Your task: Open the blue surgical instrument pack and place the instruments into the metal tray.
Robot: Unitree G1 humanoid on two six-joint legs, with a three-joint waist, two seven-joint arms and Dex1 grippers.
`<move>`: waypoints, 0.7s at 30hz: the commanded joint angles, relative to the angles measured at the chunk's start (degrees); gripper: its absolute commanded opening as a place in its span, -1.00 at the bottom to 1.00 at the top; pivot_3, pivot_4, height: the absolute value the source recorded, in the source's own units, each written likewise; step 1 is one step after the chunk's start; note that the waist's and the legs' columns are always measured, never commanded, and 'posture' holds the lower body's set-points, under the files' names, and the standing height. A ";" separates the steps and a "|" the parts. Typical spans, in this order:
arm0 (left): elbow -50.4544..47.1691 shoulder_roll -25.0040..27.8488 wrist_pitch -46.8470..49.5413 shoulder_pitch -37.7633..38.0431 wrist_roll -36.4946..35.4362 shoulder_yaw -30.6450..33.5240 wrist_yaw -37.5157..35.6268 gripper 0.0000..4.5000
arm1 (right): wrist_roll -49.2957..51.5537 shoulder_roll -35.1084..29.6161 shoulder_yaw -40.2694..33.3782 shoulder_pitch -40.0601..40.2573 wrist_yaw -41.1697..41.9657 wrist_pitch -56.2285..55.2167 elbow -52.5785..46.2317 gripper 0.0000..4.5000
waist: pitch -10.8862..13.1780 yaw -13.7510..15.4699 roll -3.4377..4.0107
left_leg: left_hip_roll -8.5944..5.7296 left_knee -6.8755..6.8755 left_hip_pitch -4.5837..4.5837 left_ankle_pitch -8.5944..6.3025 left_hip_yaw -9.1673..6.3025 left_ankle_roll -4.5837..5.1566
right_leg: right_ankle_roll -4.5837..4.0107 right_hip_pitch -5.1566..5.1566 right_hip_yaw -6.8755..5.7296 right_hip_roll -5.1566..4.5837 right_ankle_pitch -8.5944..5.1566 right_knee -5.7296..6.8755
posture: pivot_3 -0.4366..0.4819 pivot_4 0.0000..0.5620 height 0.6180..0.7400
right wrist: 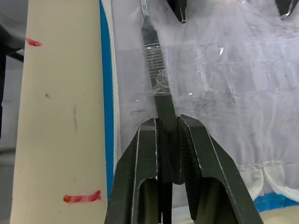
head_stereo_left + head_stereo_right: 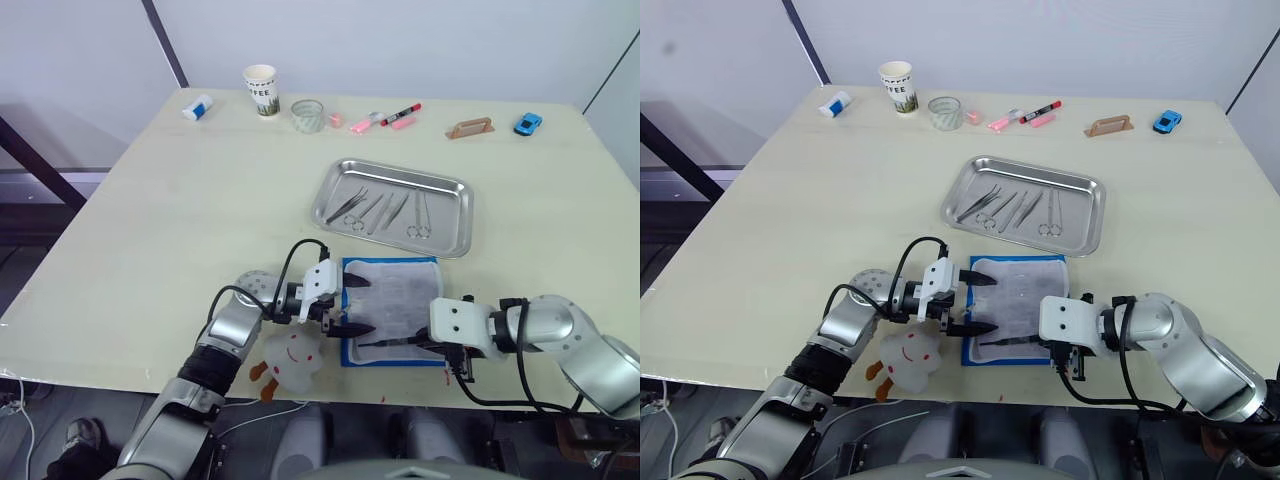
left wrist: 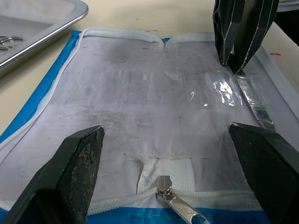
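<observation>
Right claw is clenched on the handle end of a scalpel-like flat instrument lying along the near edge of the open blue surgical instrument pack. The ribbed middle of the handle still sits under a clear plastic retaining strip on the white lining.

Left claw is released, fingers spread wide, hovering over the 9 o'clock edge of the pack by the zipper pull. I can't tell whether it actually presses the pack down.

The pack sits at the near table edge, lying open. The metal tray is just beyond it at 12 o'clock, apart from the pack, with four or so instruments already inside.

Risks as I see them:
- The strip grips the tool. If I pull up instead of sliding along the handle axis, the whole pack lifts or drags with it.
- The pack is right at the table edge. A drag toward 6 o'clock could tip it off.
- The grip is on a thin flat handle, at the fingertips only. It could twist or slip out mid-carry, and the drop zone is the table edge.
- The left fingertip is close to the tool's tip end, so the claws could clash if I slide toward 9 o'clock.
- The plush toy under the left arm could snag the elbow.
</observation>
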 commanded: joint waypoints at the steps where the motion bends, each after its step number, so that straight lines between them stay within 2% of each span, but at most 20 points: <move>1: 3.18 0.25 0.97 1.39 2.84 -1.95 0.51 1.00 | -0.73 -0.91 -0.82 -1.84 0.13 1.20 -1.44 -0.97 | 0.00 0.04 0.00 | 0.00 0.00 0.00 0.00 0.00 0.00 | 0.00 0.00 0.01 0.00 0.00 0.00 | -0.05 -0.47 1.00; 21: 4.28 0.07 0.84 0.92 3.49 -2.79 1.42 1.00 | -2.60 -4.18 0.69 -5.00 0.67 6.75 -5.88 -0.97 | -0.01 0.54 0.01 | 0.00 0.01 0.00 0.00 0.00 0.00 | 0.00 0.00 0.00 -0.03 0.00 0.00 | -0.05 -0.47 1.00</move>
